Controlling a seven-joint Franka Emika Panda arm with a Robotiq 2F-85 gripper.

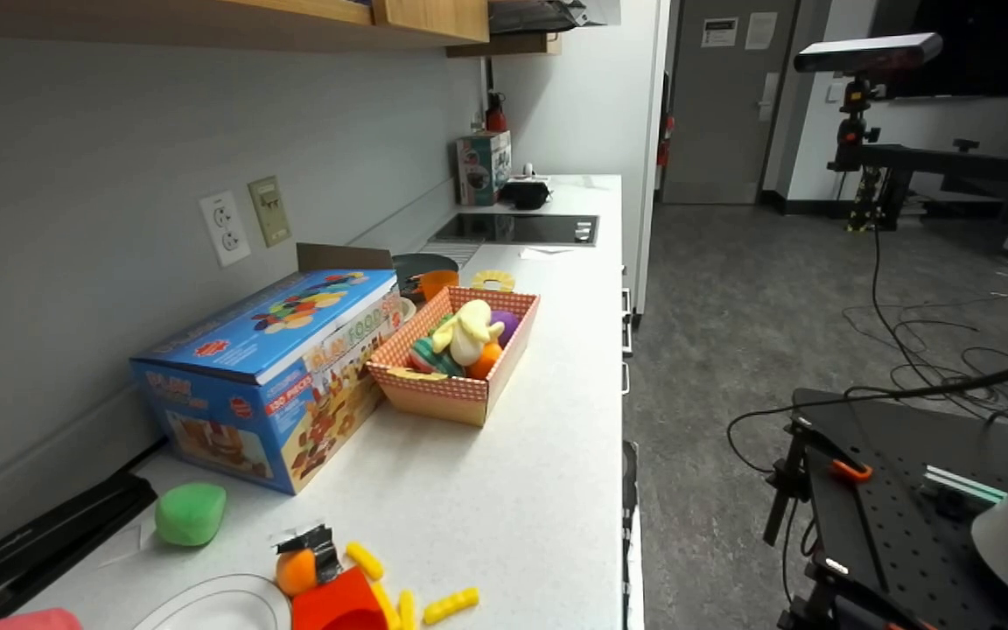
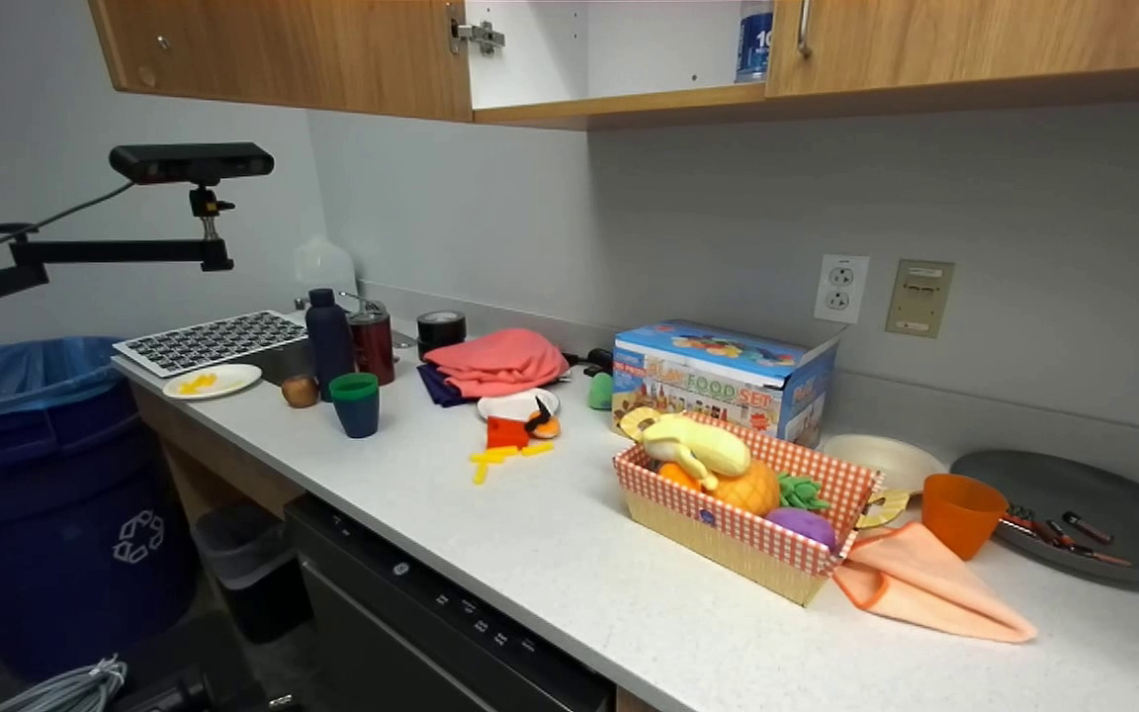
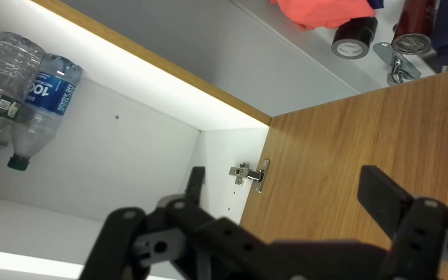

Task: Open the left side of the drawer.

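Observation:
The wall cabinet's left door (image 2: 293,59) stands wide open in an exterior view, with its hinge and white interior (image 2: 629,49) showing. The cabinet's right door (image 2: 985,40) with a metal handle is shut. In the wrist view, which looks upside down, the open wooden door (image 3: 325,155) fills the right and the white interior (image 3: 130,147) the left. My gripper (image 3: 283,181) is open with nothing between its fingers, in front of the open door and its hinge (image 3: 253,175). It touches nothing that I can see. The gripper is out of view in both exterior views.
Plastic bottles (image 3: 45,105) stand inside the cabinet. Below, the counter holds a play food box (image 2: 718,381), a basket of toy food (image 2: 728,544), a dark bottle (image 2: 329,341), cups and cloths. A camera on an arm (image 2: 192,163) stands near the open door.

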